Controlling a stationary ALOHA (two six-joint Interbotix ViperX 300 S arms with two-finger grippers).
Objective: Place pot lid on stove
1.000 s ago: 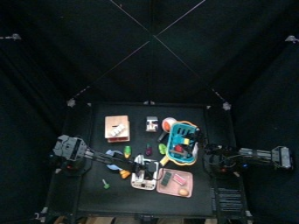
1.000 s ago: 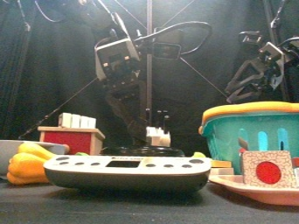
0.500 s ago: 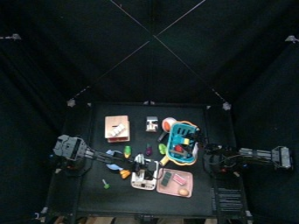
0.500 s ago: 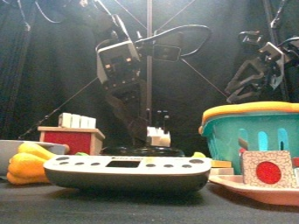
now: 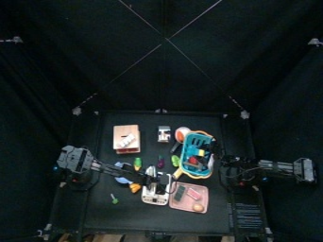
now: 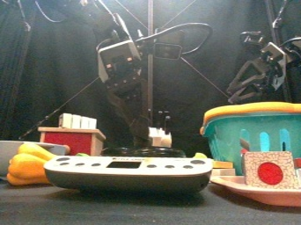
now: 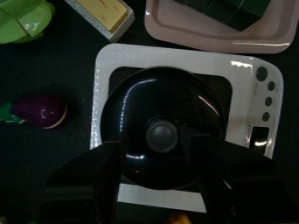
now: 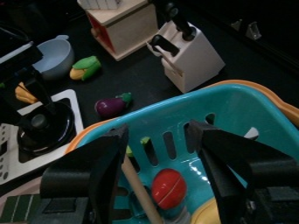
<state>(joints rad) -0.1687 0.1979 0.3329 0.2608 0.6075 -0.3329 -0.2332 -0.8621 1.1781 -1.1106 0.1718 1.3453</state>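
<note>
The table (image 5: 132, 210) carried the white stove (image 7: 251, 74), and the black pot lid (image 7: 163, 122) lay flat on its middle. Above the lid hung the left end effector (image 7: 160, 179), jaws spread wide and holding nothing. The right end effector (image 8: 163, 171) hovered over the teal basket (image 8: 251, 122), jaws apart and empty.

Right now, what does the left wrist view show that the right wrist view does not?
Only the left wrist view looks straight down on the black pot lid lying on the white stove, with its knob, between the open left gripper jaws. Only the right wrist view shows the teal basket below the open right gripper, and the knife block. Both show the purple eggplant.
</note>
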